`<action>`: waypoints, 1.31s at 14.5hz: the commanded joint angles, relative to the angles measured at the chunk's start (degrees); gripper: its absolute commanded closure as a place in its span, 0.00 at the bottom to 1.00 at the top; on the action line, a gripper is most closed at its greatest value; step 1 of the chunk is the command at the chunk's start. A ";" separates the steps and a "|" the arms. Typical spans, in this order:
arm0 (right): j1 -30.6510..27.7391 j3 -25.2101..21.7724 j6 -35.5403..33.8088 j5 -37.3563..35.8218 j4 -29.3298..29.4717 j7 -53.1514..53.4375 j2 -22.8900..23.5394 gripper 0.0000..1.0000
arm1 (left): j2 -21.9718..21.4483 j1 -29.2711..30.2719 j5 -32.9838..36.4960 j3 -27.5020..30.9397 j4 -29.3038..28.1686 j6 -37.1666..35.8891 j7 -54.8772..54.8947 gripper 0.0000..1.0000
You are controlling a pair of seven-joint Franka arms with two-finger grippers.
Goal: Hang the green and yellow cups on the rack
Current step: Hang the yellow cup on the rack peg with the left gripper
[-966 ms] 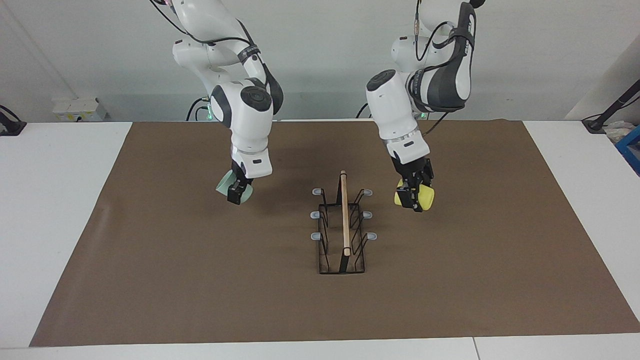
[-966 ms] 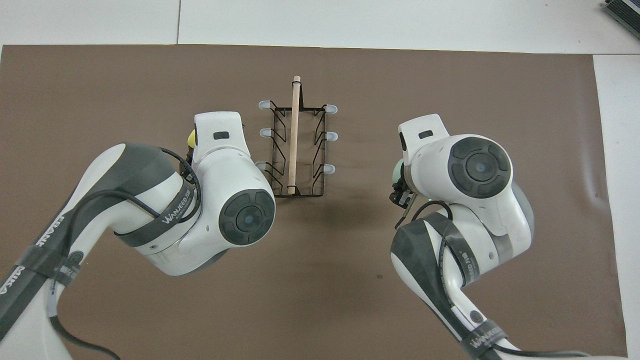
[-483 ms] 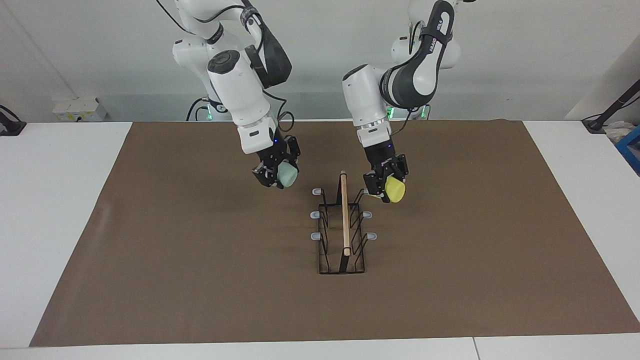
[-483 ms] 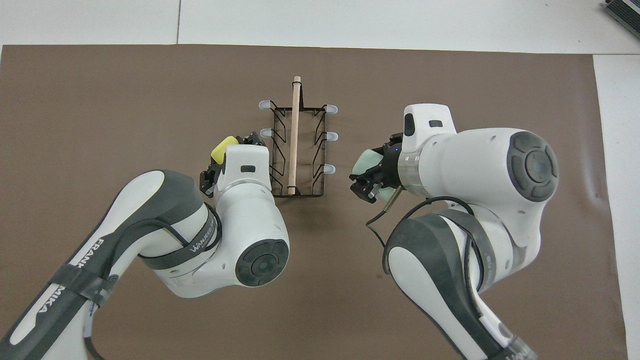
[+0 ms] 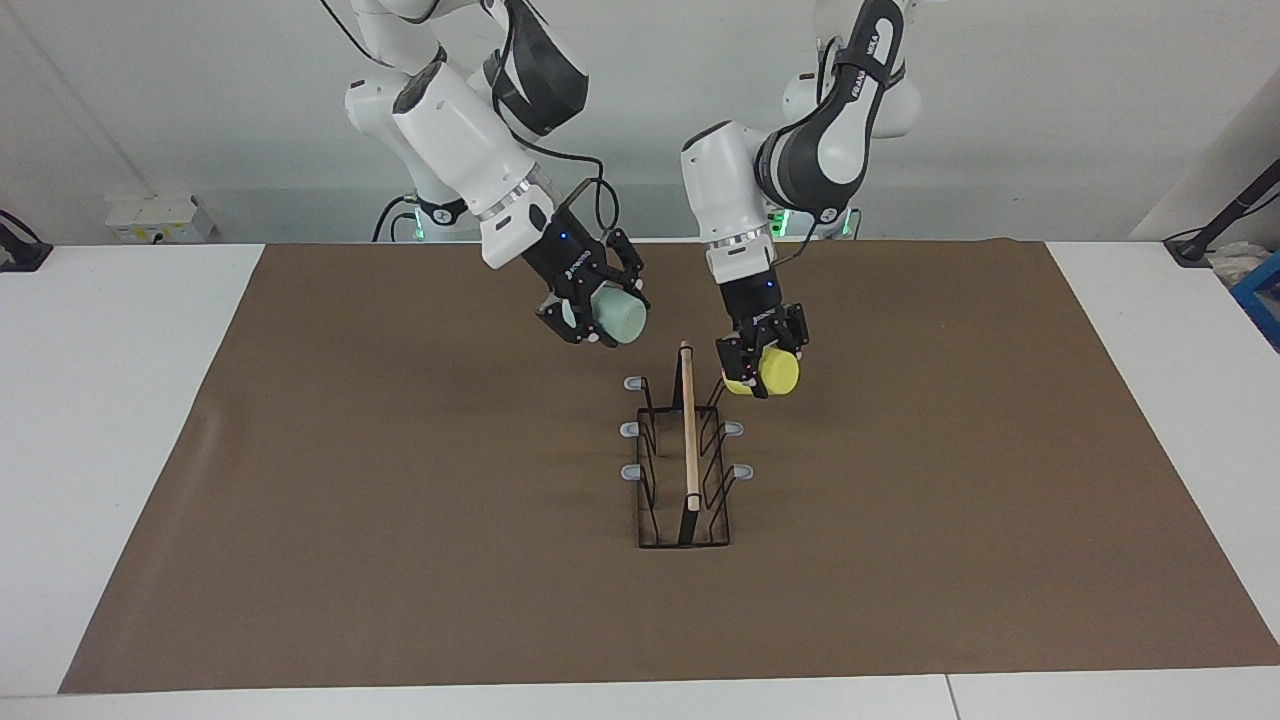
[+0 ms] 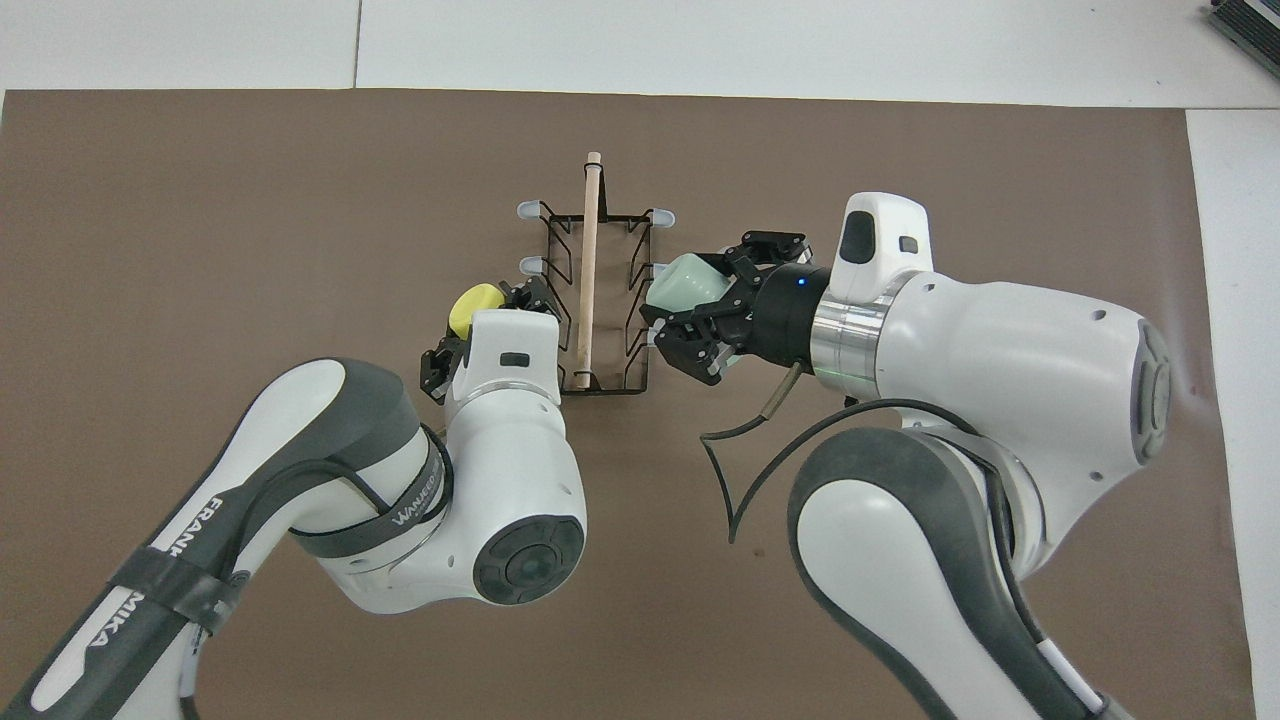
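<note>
The yellow cup (image 5: 776, 371), clamped in the left end effector (image 5: 757, 372), was held beside the rack (image 5: 686, 450); the green cup (image 5: 618, 316), pinched by the right end effector (image 5: 594, 313), was held higher.

Mint cup (image 5: 618, 316), yellow cup (image 5: 778, 371), black rack (image 5: 684, 470)

Two high cameras, half a turn apart, both on the same worktop (image 5: 130, 420).

Your facing view looks from across the worktop toward the robots, set well back, so you get both arms, the wall and the whole brown mat (image 5: 400, 560). Your overhead view sits above the robots' own end, looking forward and steeply down, closer in, with the arms filling its lower half. Both share the mat and the rack (image 5: 686, 470) at its middle.
</note>
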 commanded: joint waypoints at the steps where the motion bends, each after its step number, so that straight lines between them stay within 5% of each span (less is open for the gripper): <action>1: -0.25 0.28 4.16 8.36 -1.97 -7.04 -1.04 1.00 | -1.45 0.69 0.64 -0.24 -2.24 3.51 -0.91 1.00; 2: -0.43 0.28 4.34 14.66 -1.62 -12.64 -1.04 1.00 | -1.27 0.69 0.55 -0.24 -2.24 4.13 -0.64 1.00; 4: -0.43 0.28 3.99 36.14 -1.79 -30.89 -2.35 1.00 | -1.10 1.30 0.55 -0.24 -1.98 4.57 0.15 0.01; 7: -0.43 0.19 1.01 55.28 -4.68 -49.22 -5.51 1.00 | -0.66 1.48 0.38 -0.24 -1.19 4.58 1.38 0.00; 13: -0.51 0.19 -1.46 59.81 -4.95 -55.24 -6.22 1.00 | 1.28 1.57 -0.85 0.90 2.50 4.40 7.25 0.00; 19: -0.17 0.28 -1.46 69.98 -6.18 -64.53 -6.31 1.00 | 1.28 2.98 -15.77 5.02 5.22 3.96 32.10 0.00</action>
